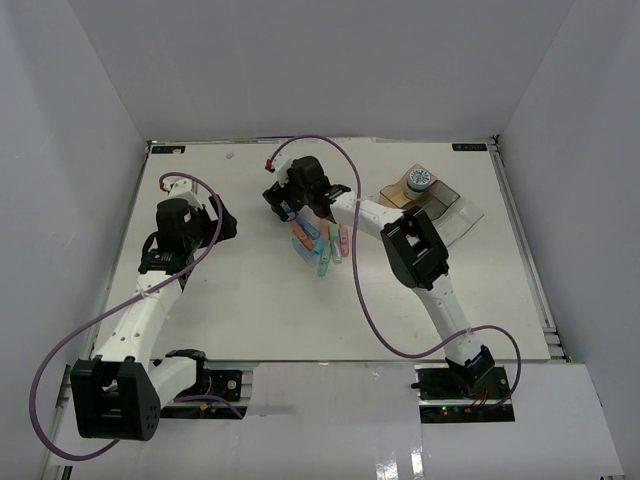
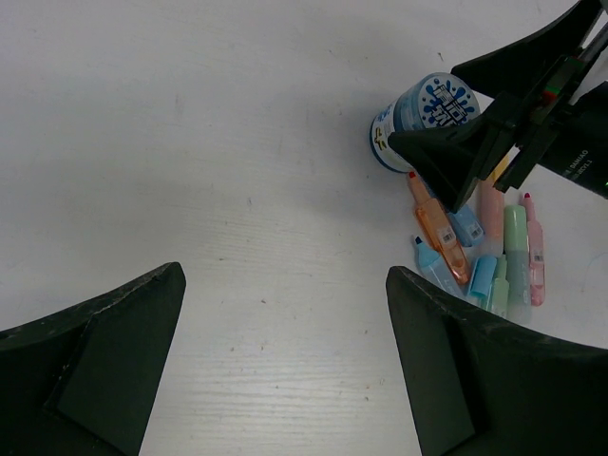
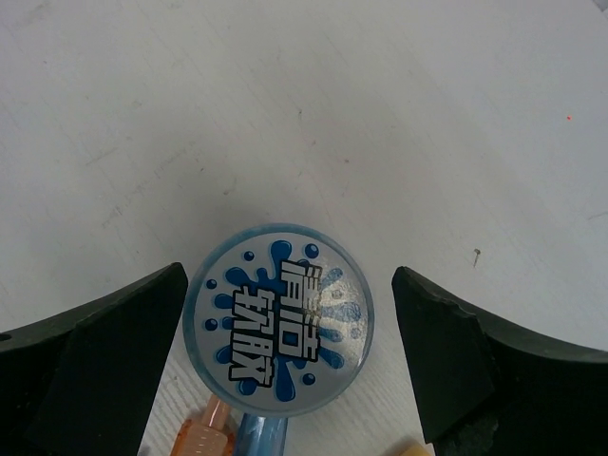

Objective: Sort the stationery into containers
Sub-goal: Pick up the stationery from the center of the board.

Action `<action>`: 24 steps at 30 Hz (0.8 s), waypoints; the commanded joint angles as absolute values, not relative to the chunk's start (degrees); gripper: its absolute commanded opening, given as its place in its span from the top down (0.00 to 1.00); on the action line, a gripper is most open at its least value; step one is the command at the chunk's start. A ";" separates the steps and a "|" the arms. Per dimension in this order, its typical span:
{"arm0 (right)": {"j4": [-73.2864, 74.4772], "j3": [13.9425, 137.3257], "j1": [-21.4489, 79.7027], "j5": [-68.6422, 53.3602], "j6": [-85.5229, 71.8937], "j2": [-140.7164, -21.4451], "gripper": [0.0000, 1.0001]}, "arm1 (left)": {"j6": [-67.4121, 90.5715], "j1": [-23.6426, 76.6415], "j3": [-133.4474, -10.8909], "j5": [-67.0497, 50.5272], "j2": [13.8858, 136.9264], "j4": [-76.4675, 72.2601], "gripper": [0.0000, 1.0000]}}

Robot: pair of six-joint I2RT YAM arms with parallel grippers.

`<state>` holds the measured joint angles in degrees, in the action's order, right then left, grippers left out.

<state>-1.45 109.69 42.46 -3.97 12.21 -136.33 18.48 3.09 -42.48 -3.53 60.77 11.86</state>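
A round blue-and-white roll (image 3: 280,318) stands upright on the table between the fingers of my open right gripper (image 3: 290,275); the left finger is very close to it and the right finger is apart. From the left wrist view the same roll (image 2: 427,116) shows with the right gripper's fingers (image 2: 454,161) straddling it. Several pastel pieces (image 1: 322,245) lie in a cluster just beside it: orange (image 2: 439,233), blue (image 2: 432,264), green (image 2: 515,237), pink (image 2: 535,252). A second roll (image 1: 421,181) sits in the containers (image 1: 462,222) at the back right. My left gripper (image 1: 222,222) hangs open over bare table.
White walls close in the table on three sides. A purple cable (image 1: 330,145) loops over the right arm near the back edge. Bare table (image 2: 237,171) lies beneath the left gripper (image 2: 285,313).
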 commanded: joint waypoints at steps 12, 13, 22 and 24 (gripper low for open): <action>-3.51 108.38 42.28 -3.17 11.95 -128.86 0.63 | 18.28 2.81 -43.07 -4.66 60.73 11.07 0.02; -3.60 107.59 42.01 -2.73 12.04 -125.98 0.63 | 18.28 2.81 -43.07 -4.75 60.73 11.07 0.02; -5.62 90.37 32.18 8.95 10.46 -107.69 0.63 | 18.37 2.81 -43.07 -5.01 60.64 11.07 0.02; -5.97 85.46 28.06 10.01 9.14 -105.65 0.63 | 18.28 2.81 -43.07 -5.10 60.56 10.99 0.02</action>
<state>-1.56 90.06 33.82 3.99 10.85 -109.97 18.48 3.09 -42.48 -3.99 60.77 11.70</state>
